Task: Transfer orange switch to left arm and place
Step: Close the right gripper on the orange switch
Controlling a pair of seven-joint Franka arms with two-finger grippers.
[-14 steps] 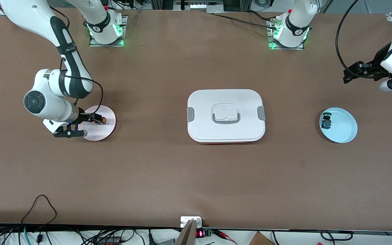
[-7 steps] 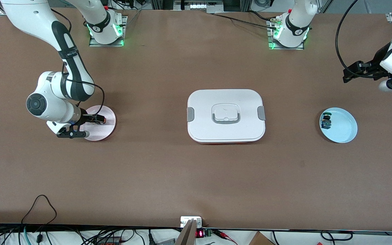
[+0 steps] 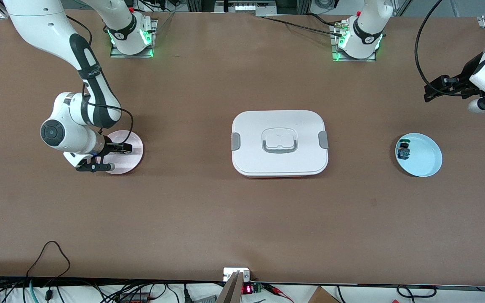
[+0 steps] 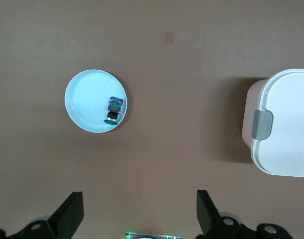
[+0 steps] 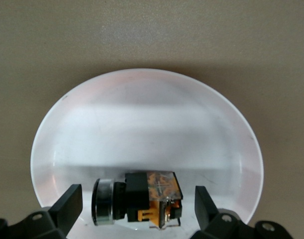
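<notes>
Right gripper [image 5: 137, 211]: jaws stood wide open and empty, low over the pink plate [image 5: 147, 124].
Switch [image 5: 137, 201]: lay on its side on the plate, between the two open fingers and a little ahead of the tips, touching neither.
Switch axis: ran crosswise from one finger toward the other, round cap facing one finger, black and orange body toward the other. A closing grip would likely press it end to end.
Switch in front view: hidden under the right gripper [image 3: 114, 153], so only the wrist camera showed it.
Plate: its rim ringed the switch, bare white surface ahead of the jaws [image 3: 131, 158].
Nearer arm: the right one, by far; judged to be the one to pick up.
Box [image 3: 280, 143]: shut, at mid table, well apart from the right jaws toward the left arm's end; it lay between the two plates, so the carry would need to clear it.
Left gripper [image 4: 139, 211]: open and empty, high over the table edge at its own end, waiting.
Blue plate [image 4: 84, 99]: ahead of the left jaws and well below, holding a green-and-blue switch [image 4: 113, 109].
Step judged: final descent before closing on the switch.
</notes>
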